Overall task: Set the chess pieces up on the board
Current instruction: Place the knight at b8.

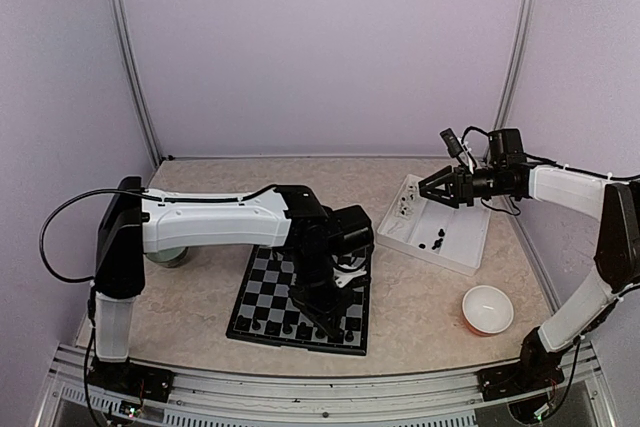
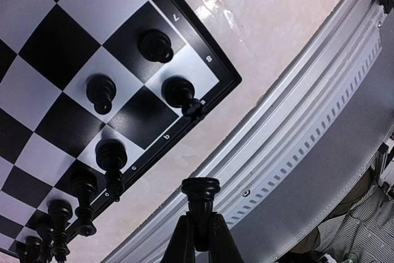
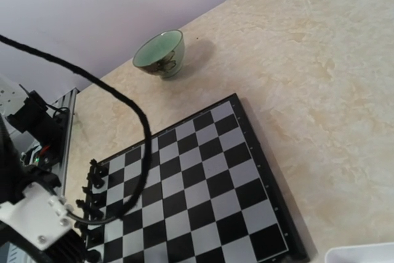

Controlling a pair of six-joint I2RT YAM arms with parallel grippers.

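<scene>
The board [image 1: 262, 282] lies in the middle of the table, with a row of black chess pieces [image 1: 285, 328] along its near edge. My left gripper [image 1: 326, 319] hovers over the board's near right corner. In the left wrist view it [image 2: 200, 218] is shut on a black chess piece [image 2: 200, 190], held beyond the board [image 2: 61, 60] edge. Several black pieces [image 2: 100, 92] stand on the corner squares. My right gripper [image 1: 428, 190] is above the white tray [image 1: 455, 252] and looks open. Its fingers do not show in the right wrist view, which shows the board [image 3: 209, 177].
The white tray holds a few loose black pieces [image 1: 432, 242] and white pieces [image 1: 405, 209]. An orange-and-white bowl [image 1: 487, 309] stands at the near right. A green bowl [image 3: 161, 53] stands left of the board, partly under the left arm. A metal rail [image 2: 295, 127] runs along the near edge.
</scene>
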